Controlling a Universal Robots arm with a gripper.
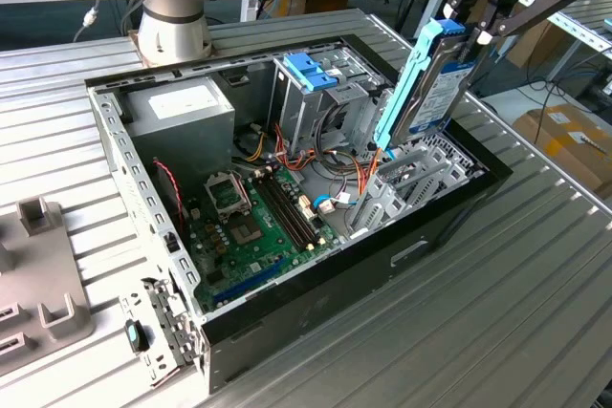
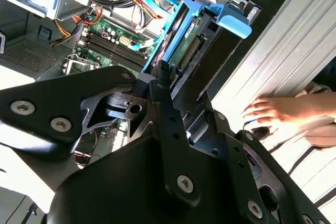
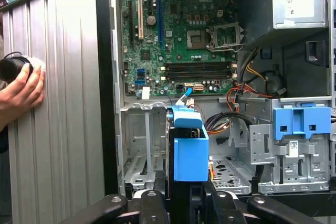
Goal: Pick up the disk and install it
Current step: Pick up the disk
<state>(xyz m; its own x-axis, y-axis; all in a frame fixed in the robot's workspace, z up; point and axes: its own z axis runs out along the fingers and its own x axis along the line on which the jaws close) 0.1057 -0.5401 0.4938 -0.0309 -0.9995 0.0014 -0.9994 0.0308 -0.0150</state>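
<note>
1. At the exterior view's left, on the ribbed table [image 1: 535, 265], a grey fixture block [image 1: 38, 274] is being shown, cut off by the frame edge.
2. Inside the open computer case [image 1: 421, 236], the power-supply box [image 1: 182, 107], the motherboard [image 1: 253, 222] and the blue latch [image 1: 311, 71] atop its cage are being listed in turn.
3. Toward the exterior view's right, the disk [image 1: 430, 88] is being held steeply tilted above the drive bay [image 1: 411, 183], with the gripper [image 1: 475, 26] clamped on its upper end.
4. Risk being judged: the disk's lower end could be snagged on the orange cables [image 1: 363, 174] near the bay, or jammed against the bay wall if misaligned.
5. In the first wrist view, a person's hand [image 3: 23, 90] is being kept at the table near the case; it could be struck by the arm.
6. Finger contact on the disk is being hidden by the linkage. Whether the disk's lower end is touching the bay cannot be told.
</note>
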